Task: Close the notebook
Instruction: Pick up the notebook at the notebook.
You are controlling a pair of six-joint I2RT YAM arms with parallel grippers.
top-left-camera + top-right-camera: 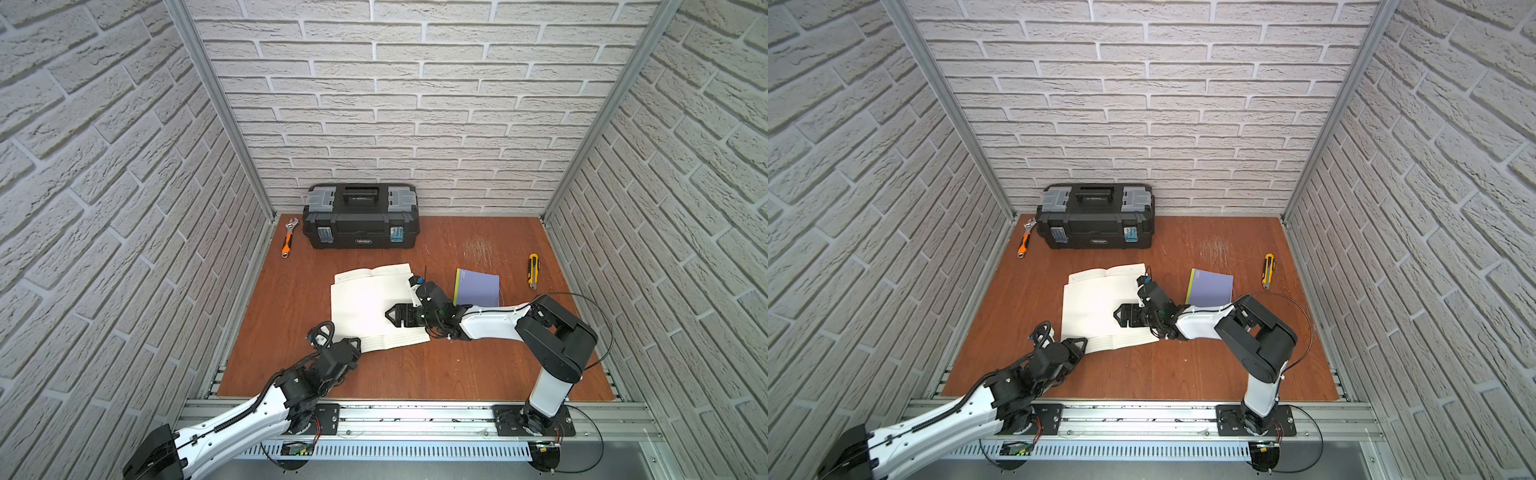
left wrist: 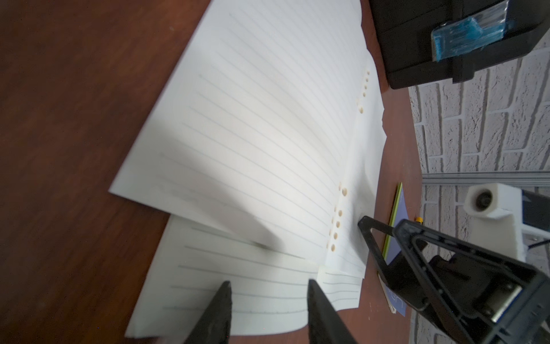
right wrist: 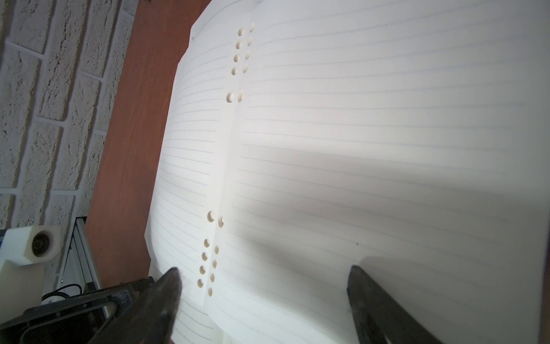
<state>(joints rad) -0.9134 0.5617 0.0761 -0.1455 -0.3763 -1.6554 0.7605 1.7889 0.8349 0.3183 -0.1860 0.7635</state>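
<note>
Toolbox (image 1: 360, 216) blocks rear; table (image 1: 415, 365) before notebook (image 1: 365, 299) free.

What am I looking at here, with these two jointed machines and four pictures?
Two white-and-black robot arms stand on a metal rail, each ending in a black two-fingered gripper. Two pictures look down from overhead, nearly identical; the other two come from cameras on the arms' wrists, peering past the fingers. On the brown wooden table lie an open notebook with white lined pages, a black plastic toolbox at the back, an orange-handled wrench, a yellow utility knife and a purple booklet. The left gripper sits at the notebook's near corner, the right gripper over its pages; both are open, holding nothing.
</note>
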